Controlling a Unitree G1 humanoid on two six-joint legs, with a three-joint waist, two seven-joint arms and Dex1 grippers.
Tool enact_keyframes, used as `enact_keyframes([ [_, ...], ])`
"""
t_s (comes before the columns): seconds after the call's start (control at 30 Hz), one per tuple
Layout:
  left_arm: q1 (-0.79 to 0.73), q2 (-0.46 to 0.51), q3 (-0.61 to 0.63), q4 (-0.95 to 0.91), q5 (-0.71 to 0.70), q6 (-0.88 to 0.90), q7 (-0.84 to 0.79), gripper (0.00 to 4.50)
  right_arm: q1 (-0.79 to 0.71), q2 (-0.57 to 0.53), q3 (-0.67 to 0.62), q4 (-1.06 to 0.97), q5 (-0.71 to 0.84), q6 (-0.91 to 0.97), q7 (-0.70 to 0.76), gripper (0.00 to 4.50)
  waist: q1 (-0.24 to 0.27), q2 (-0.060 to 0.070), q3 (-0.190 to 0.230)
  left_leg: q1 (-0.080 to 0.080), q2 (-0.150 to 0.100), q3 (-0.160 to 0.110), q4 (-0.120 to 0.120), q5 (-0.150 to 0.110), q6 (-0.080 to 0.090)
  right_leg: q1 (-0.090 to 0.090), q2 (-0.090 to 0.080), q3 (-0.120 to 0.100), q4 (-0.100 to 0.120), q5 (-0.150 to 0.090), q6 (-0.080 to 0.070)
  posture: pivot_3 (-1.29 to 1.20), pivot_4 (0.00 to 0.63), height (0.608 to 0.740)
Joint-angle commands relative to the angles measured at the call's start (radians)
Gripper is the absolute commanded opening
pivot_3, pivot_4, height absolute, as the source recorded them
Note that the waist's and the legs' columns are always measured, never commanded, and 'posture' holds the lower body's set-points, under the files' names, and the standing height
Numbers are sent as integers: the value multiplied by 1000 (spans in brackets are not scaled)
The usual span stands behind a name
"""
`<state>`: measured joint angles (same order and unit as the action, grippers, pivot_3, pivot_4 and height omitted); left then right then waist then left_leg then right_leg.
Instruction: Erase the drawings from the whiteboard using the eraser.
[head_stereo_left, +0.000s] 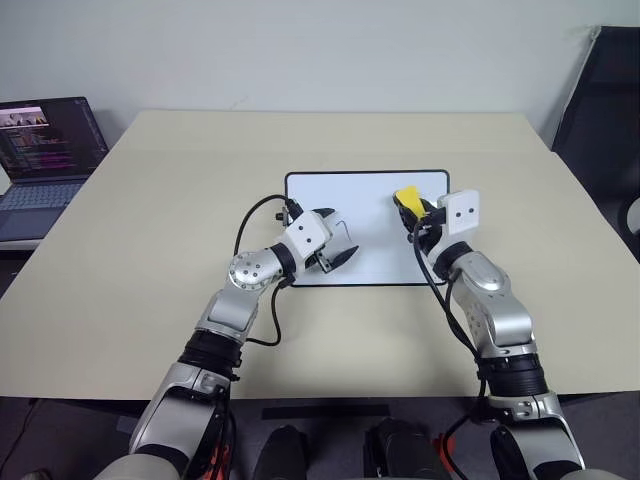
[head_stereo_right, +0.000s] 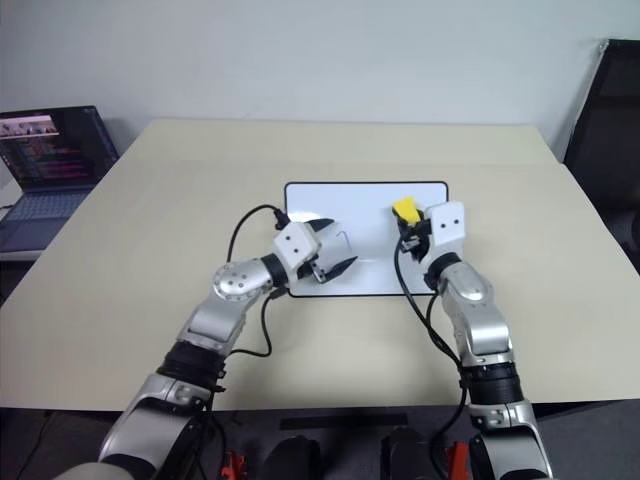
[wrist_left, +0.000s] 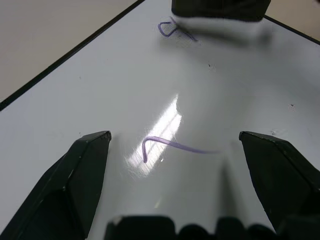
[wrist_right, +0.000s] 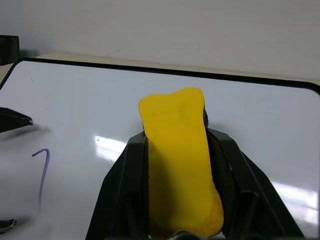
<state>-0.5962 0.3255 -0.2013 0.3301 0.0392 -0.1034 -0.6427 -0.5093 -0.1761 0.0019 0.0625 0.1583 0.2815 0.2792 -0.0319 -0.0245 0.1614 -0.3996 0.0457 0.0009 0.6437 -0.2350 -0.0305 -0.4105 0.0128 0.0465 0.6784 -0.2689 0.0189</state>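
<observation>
The whiteboard (head_stereo_left: 365, 190) lies flat on the beige table. My right gripper (head_stereo_left: 412, 212) is shut on the yellow eraser (head_stereo_left: 406, 197) and holds it just above the board's right part; its black fingers (wrist_right: 125, 175) clamp the eraser (wrist_right: 177, 160) on both sides. My left gripper (head_stereo_left: 338, 256) hovers open over the board's near left part. A thin purple drawing (wrist_left: 170, 145) lies between its fingers (wrist_left: 80, 170). A second scribble (wrist_left: 172, 30) sits farther along the board, under a dark block. The right wrist view shows one hooked stroke (wrist_right: 42, 170).
An open laptop (head_stereo_left: 45, 160) stands at the table's far left corner. A dark chair (head_stereo_left: 600, 100) is past the table's right edge. Bare tabletop (head_stereo_left: 150, 250) surrounds the board on all sides.
</observation>
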Motion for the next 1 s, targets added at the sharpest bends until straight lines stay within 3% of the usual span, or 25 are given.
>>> enact_keyframes([
  [0.03,-26,1,14,-5,-1,-30,5,4500,-77,-8,-19,52,-3,-46,10,1261,-1,0,0,0,0,0,0,0,0,0,0,0,0,0,0,0,150,740],
  [0.4,-27,-3,16,-2,1,-35,12,4500,-121,-11,-7,133,-28,-49,12,1261,0,0,0,0,0,0,-1,0,0,0,0,0,0,0,0,0,150,740],
  [0.77,-10,2,23,-21,-2,-27,20,4500,61,-55,39,-41,-55,161,23,1261,0,0,0,2,0,0,0,0,0,1,0,0,1,0,0,0,150,740],
  [1.0,-25,-2,21,0,-2,-34,21,4500,35,-50,20,-45,-53,159,14,1261,-1,0,0,2,0,0,1,0,0,2,0,0,1,1,0,0,150,740],
])
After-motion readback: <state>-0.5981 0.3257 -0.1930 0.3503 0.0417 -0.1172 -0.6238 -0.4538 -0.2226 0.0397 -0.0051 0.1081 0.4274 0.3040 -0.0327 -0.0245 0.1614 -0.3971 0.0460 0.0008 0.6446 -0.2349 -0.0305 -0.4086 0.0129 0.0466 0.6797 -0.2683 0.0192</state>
